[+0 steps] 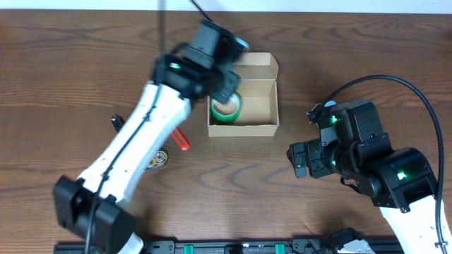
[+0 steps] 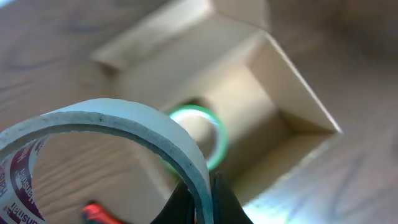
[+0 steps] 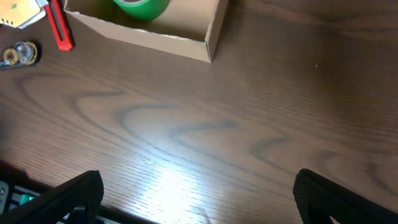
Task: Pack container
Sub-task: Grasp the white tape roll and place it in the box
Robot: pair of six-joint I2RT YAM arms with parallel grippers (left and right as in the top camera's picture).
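The container (image 1: 261,106) is a tan cardboard box, open, its flap lid folded back at the far side. A green tape roll (image 1: 226,111) lies in its left half; it also shows in the left wrist view (image 2: 211,134) and the right wrist view (image 3: 142,7). My left gripper (image 2: 202,199) is shut on a white tape roll (image 2: 118,118) with red print and holds it above the box's left part (image 2: 273,93). My right gripper (image 3: 196,196) is open and empty over bare table, to the right of the box (image 3: 161,40).
A red tool (image 1: 181,139) and a small clear tape dispenser (image 1: 158,159) lie left of the box; both show in the right wrist view, the tool (image 3: 59,28) and the dispenser (image 3: 20,53). A black object (image 1: 115,121) lies further left.
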